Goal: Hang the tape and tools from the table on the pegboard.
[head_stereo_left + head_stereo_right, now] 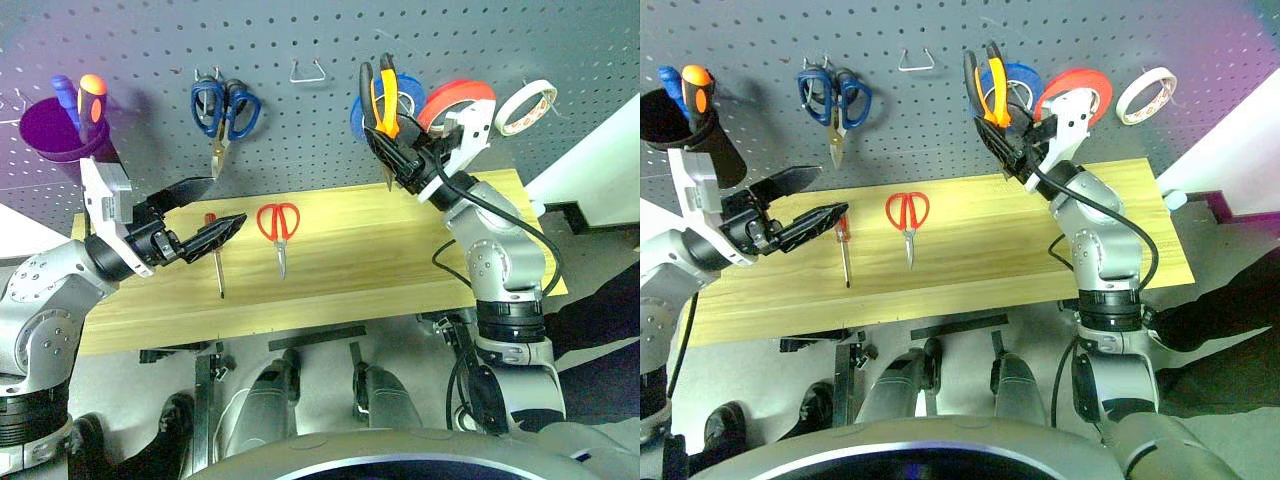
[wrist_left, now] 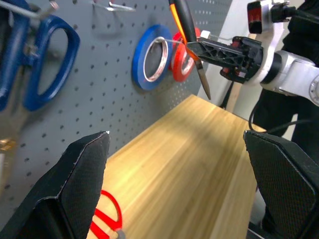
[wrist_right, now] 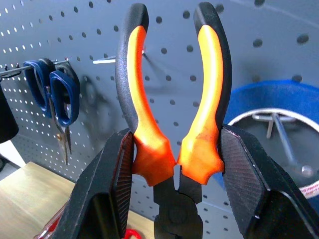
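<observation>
Pegboard [image 1: 300, 130], dark grey, fills the wall behind the table [image 1: 330, 270]; task centres here. Right gripper [image 1: 400, 160] is clamped on the pliers [image 1: 380, 95] near the pivot, orange-and-black handles up, nose down, held close to the board in front of the blue roll [image 1: 410, 90]. Left gripper [image 1: 205, 215] hovers over the table's left end, fingers spread wide, holding nothing.

To do this step well, I'd judge: keep the handles splayed, steer the gap between them over a free hook, check from the wrist view that the wire sits inside, then let go. Risk: snagging the blue or red-orange roll [image 1: 455, 100].

White tape [image 1: 525, 107] already hangs at far right. Red-handled scissors [image 1: 279, 228] and screwdriver [image 1: 214, 255] lie on the table.

Purple cup [image 1: 50, 130] on the board holds two tools, blue-handled and orange-handled.
</observation>
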Tool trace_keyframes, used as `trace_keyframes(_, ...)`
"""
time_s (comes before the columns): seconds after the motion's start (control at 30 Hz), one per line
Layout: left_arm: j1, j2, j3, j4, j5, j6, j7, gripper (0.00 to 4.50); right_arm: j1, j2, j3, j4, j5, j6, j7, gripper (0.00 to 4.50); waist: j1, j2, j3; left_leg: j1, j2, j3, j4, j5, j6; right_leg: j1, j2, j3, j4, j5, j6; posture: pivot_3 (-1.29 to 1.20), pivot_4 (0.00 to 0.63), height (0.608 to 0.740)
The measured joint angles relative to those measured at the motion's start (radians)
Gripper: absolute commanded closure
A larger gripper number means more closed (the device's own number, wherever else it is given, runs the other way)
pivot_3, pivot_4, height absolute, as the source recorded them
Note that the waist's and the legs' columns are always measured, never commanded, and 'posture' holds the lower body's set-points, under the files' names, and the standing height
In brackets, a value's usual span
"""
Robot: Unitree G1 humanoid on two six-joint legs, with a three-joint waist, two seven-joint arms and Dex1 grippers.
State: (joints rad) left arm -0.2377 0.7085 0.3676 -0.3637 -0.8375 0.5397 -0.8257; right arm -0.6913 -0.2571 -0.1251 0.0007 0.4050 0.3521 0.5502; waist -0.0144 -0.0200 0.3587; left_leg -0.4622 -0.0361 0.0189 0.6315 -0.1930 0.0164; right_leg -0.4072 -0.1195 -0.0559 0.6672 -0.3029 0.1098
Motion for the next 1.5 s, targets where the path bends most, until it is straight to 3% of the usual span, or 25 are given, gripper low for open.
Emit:
trace_keyframes(0.53,-0.054,-0.002,-0.002,0.011,0.0,-0.003,0.003,0.0,-0.104,0.018,0.009,-0.008,0.002,-0.008,-0.043,2.31,0.0,-0.004,-0.011,0.0,0.0,0.0,0.001,0.0,0.0,0.0,0.0,0.0,0.002,0.0,0.0,0.02,0.219,0.74)
trace_keyframes(1.5,-0.068,-0.003,-0.001,-0.032,-0.017,0.002,0.072,0.0,-0.369,0.123,0.021,0.355,-0.029,-0.231,-0.031,2.31,0.002,-0.008,-0.028,0.001,0.0,0.0,0.004,0.001,-0.001,-0.002,0.0,0.0,0.013,0.0,0.0,0.07,0.22,0.74)
